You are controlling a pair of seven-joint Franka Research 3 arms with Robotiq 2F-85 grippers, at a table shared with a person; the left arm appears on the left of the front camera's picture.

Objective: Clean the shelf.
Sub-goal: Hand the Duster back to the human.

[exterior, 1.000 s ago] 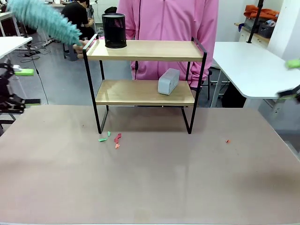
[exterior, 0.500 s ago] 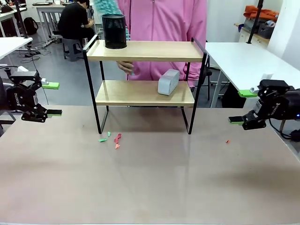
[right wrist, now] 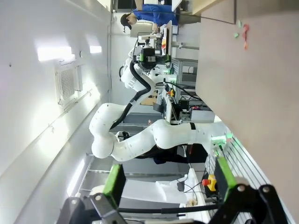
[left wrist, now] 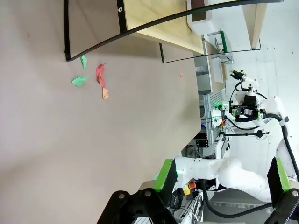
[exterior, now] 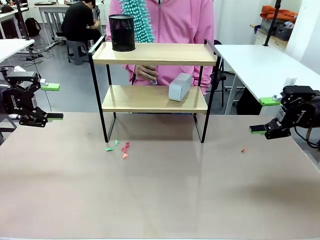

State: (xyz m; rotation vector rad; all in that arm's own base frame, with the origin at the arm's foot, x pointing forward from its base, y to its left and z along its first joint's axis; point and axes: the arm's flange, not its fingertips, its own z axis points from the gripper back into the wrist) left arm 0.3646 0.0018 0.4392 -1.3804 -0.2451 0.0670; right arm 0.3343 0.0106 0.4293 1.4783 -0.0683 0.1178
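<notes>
Both released, the left claw (exterior: pixel 48 101) and right claw (exterior: pixel 265 115) are flanking the shelf (exterior: pixel 155 54), the left sitting slightly nearer.

— Where does the front view sit?
— At the table's (exterior: pixel 160 200) near edge, facing across it to the shelf (exterior: pixel 155 54) by the far edge — a wide, fairly distant look.
— And the wrist views?
— Each looks sideways along its own fingers, rolled a quarter turn, from beyond a side edge of the table. The left one catches the shelf's legs and the paper scraps (left wrist: pixel 96 77); the right one shares those scraps (right wrist: pixel 244 31) from farther off.
</notes>
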